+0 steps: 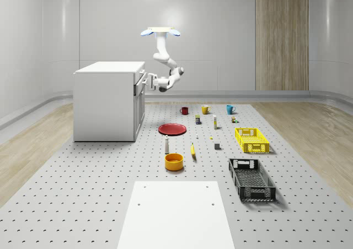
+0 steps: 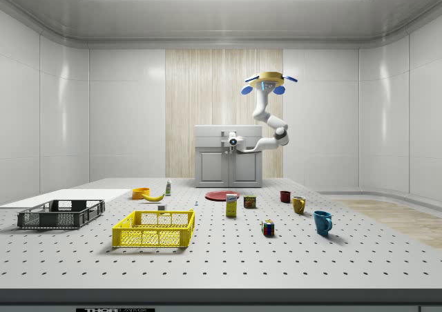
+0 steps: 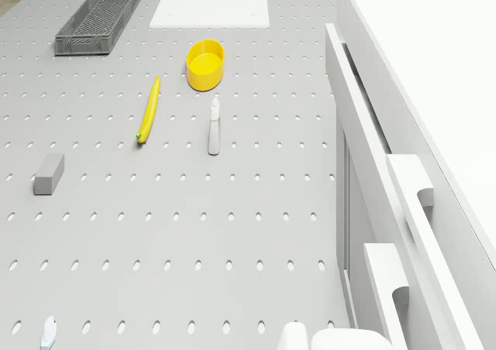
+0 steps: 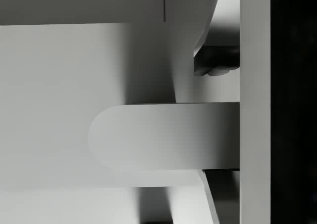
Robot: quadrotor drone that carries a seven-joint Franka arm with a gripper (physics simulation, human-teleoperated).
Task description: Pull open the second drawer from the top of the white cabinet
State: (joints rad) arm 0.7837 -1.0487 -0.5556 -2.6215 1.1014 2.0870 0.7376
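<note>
The drone (image 1: 160,32) hovers in the air beside the white cabinet (image 1: 107,100), just off its drawer face and above its top, its arm bent down and back so the claw (image 1: 148,81) meets the upper drawers square-on, a stance that suits a straight pull. In the side view the claw (image 2: 232,141) sits against the cabinet's front just below the top edge, and the wrist view looks close onto a rounded drawer handle (image 4: 163,137); whether the claw is clenched on a handle or released cannot be told. The drone view looks down the cabinet's front, where one drawer front (image 3: 364,156) appears to stand slightly proud of the body, though which drawer that is stays uncertain. Away from the cabinet, the desk (image 1: 110,194) carries a yellow crate (image 1: 251,140) and a black crate (image 1: 251,179), both apparently holding nothing, and a yellow bowl (image 1: 174,161) whose inside shows nothing either; a red plate (image 1: 172,129) lies bare nearest the cabinet's foot.
</note>
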